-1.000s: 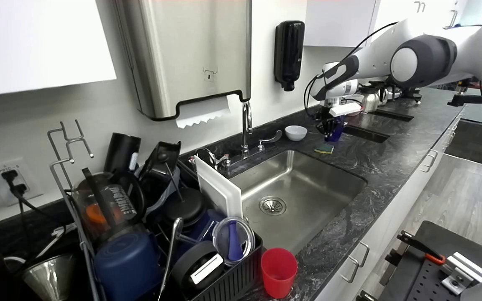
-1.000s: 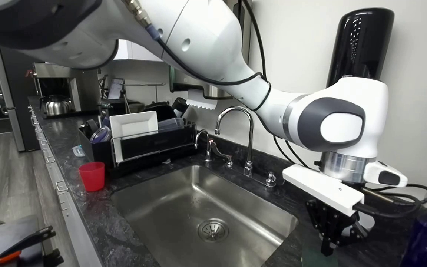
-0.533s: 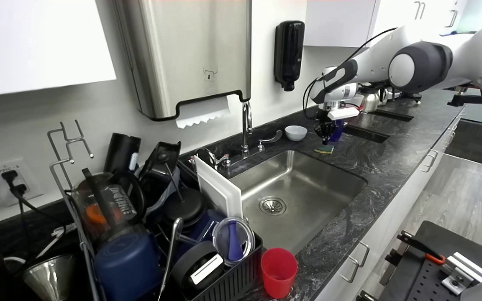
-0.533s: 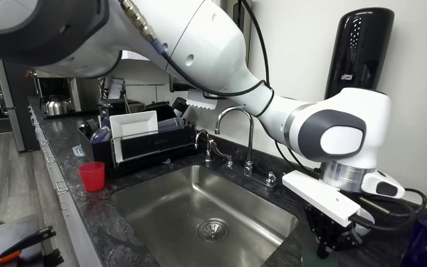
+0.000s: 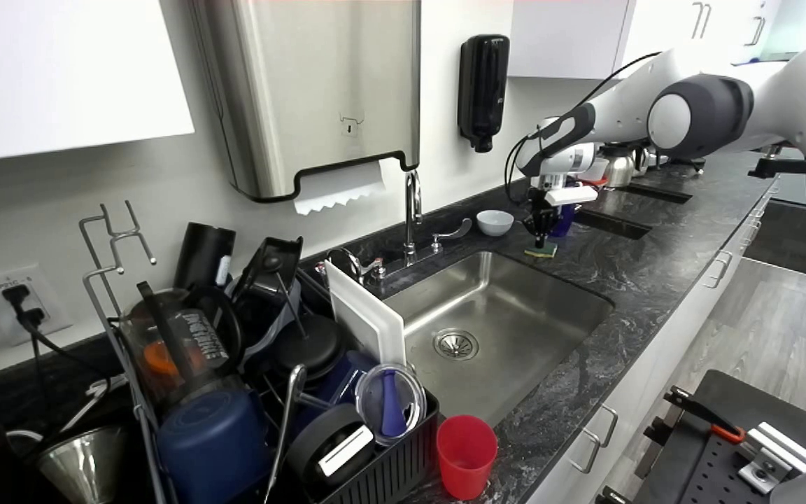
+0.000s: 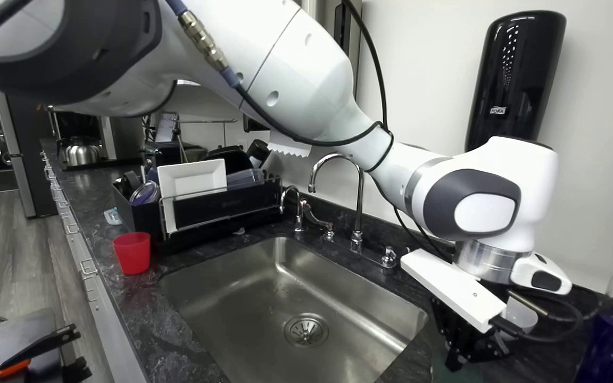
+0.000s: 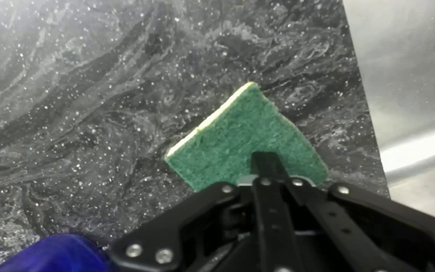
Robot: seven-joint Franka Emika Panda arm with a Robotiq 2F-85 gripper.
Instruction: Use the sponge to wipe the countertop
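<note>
The sponge (image 7: 232, 136), green on top with a pale yellow side, lies flat on the dark speckled countertop (image 7: 89, 94) beside the sink edge. In the wrist view my gripper (image 7: 266, 155) is shut, its black fingertips together over the sponge's green face. Nothing is held between them. An exterior view has the sponge (image 5: 550, 250) directly beneath the gripper (image 5: 539, 244), the tips at or very near its surface. Whether they press on it I cannot tell. Only part of the sponge (image 6: 458, 375) shows at the bottom of an exterior view, under the gripper (image 6: 453, 364).
The steel sink (image 5: 515, 336) opens right beside the sponge. A blue bottle (image 7: 55, 255) stands close to the gripper, and a white bowl (image 5: 495, 222) sits near the wall. The faucet (image 6: 358, 207), dish rack (image 6: 221, 199) and red cup (image 6: 132, 253) lie farther along.
My gripper has come down to the sponge and shifted slightly toward the sink, staying shut. The sponge has hardly moved, if at all.
</note>
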